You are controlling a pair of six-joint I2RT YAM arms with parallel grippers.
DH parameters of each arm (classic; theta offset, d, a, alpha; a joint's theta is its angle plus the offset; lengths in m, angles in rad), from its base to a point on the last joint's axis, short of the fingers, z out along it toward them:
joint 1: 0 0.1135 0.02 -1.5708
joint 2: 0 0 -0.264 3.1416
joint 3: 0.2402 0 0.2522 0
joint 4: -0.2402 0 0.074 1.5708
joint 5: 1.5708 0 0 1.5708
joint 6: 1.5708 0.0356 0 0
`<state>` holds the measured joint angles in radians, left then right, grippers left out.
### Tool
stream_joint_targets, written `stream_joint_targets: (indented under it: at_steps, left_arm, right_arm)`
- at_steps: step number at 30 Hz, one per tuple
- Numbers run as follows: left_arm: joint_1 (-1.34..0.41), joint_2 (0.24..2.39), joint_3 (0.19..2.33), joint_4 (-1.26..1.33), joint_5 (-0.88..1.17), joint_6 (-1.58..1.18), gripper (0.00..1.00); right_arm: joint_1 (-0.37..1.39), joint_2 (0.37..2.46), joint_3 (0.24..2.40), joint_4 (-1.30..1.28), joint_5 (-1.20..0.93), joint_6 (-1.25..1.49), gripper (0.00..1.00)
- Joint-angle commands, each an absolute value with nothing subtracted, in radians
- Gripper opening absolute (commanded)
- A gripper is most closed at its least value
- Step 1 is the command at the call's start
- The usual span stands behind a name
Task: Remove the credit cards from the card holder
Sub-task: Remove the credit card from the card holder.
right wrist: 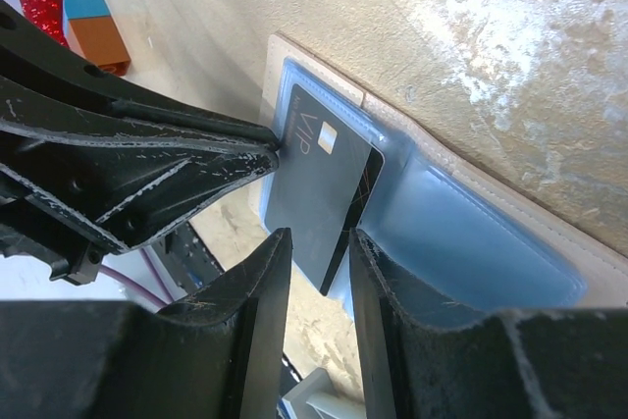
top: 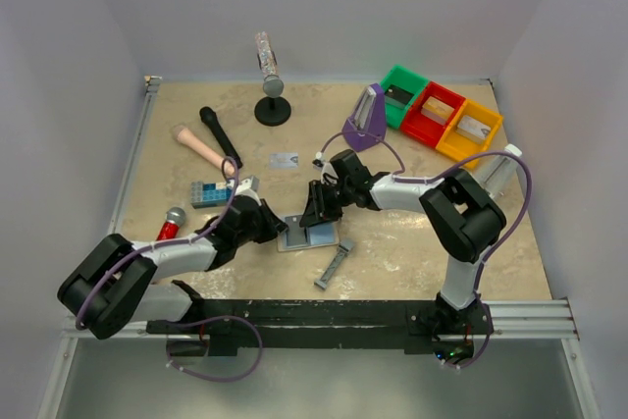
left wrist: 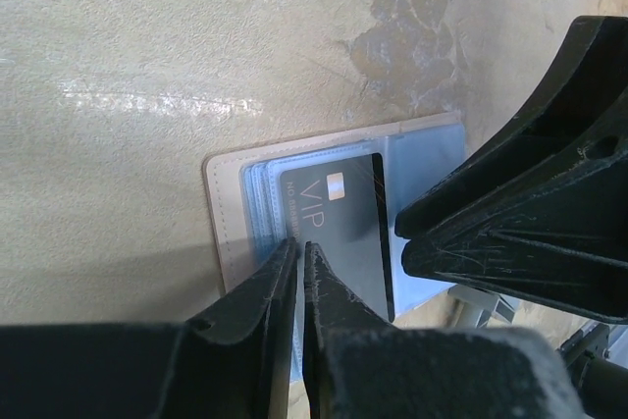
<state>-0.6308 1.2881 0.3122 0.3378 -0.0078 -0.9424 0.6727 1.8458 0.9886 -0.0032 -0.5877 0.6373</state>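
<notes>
left fingers [left wrist: 250, 316]: almost together, with a thin slit between them. The tips are at the pocket edge of the card holder, beside the black card's corner. I cannot tell whether they pinch anything.
right fingers [right wrist: 245, 321]: partly apart, with the near corner of the black card between them. I cannot tell whether they clamp it.
black card [right wrist: 319, 193]: glossy black, with "VIP" in pale letters and a small silver square beside them. It lies slanted over one half of the holder. A second dark edge shows under one side; card or shadow, I cannot tell.
card holder [top: 307, 236]: open flat on the worktop between the two arms. Pale blue clear pockets inside, with a cream stitched border.
silver card [top: 284, 159]: flat on the worktop, well apart from the holder, on the far side.
grey metal bar [top: 334, 264]: near the holder, on the side toward the arm bases.
blue toy brick [top: 209, 193]: beside the left arm.
worktop [top: 422, 242]: beige, with marbled grey patches and a glossy sheen.
far corner: green bin [top: 402, 95], red bin [top: 432, 113] and orange bin [top: 469, 131] in a row.
room: plain pale walls on three sides.
</notes>
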Motion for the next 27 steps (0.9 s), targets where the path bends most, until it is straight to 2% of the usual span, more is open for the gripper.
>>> stream_joint_targets:
  at_steps: [1,6,15,27]
  left_arm:
    - [-0.635,1.270,0.284,0.288,-0.015,-0.940,0.13]
    - [-0.635,1.249,0.275,0.288,-0.014,-0.945,0.15]
    - [-0.635,1.209,0.282,0.270,-0.006,-0.943,0.32]
    - [-0.635,1.118,0.331,0.204,-0.005,-0.919,0.41]
  right_arm:
    - [0.670,1.859,0.985,0.037,-0.620,0.655,0.35]
    - [0.669,1.867,0.985,0.028,-0.618,0.652,0.35]
    - [0.670,1.868,0.986,0.023,-0.615,0.647,0.36]
    - [0.670,1.786,0.974,0.003,-0.580,0.632,0.39]
